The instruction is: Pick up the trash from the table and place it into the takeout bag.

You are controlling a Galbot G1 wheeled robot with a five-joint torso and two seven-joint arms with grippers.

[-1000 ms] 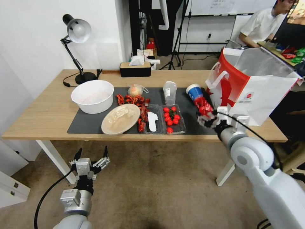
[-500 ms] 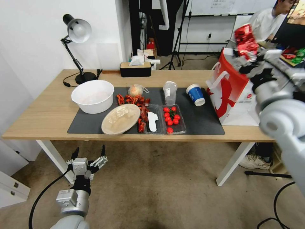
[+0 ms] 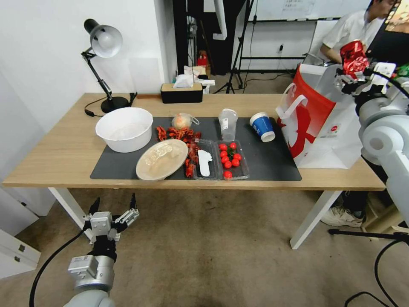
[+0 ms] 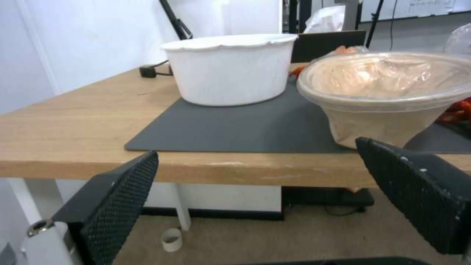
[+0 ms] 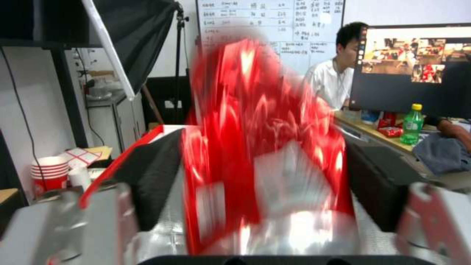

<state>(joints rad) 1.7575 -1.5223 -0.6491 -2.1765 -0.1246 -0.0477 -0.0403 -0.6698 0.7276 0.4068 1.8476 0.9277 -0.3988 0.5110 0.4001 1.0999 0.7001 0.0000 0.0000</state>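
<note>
My right gripper [image 3: 354,73] is opening to let go of the crushed red drink can [image 3: 352,57] above the open mouth of the red-and-white takeout bag [image 3: 311,123] at the table's right end. In the right wrist view the can [image 5: 260,154] sits between the fingers [image 5: 152,184], with the bag's red rim [image 5: 132,151] and silvery lining below. On the dark mat [image 3: 264,164] stand a blue paper cup [image 3: 262,125], a clear plastic cup [image 3: 228,123], a beige bowl [image 3: 162,158] and a knotted clear bag [image 3: 182,121]. My left gripper [image 3: 113,202] hangs open in front of the table's front edge [image 4: 73,158].
A white bowl [image 3: 124,128], red shell scraps [image 3: 183,134] and a clear tray of cherry tomatoes [image 3: 230,160] also lie on the mat. A desk lamp [image 3: 102,47] and a black tissue box [image 3: 181,93] stand at the back of the table.
My right gripper has lifted the red can from the mat beside the blue cup to above the takeout bag's mouth. The left arm has risen slightly.
</note>
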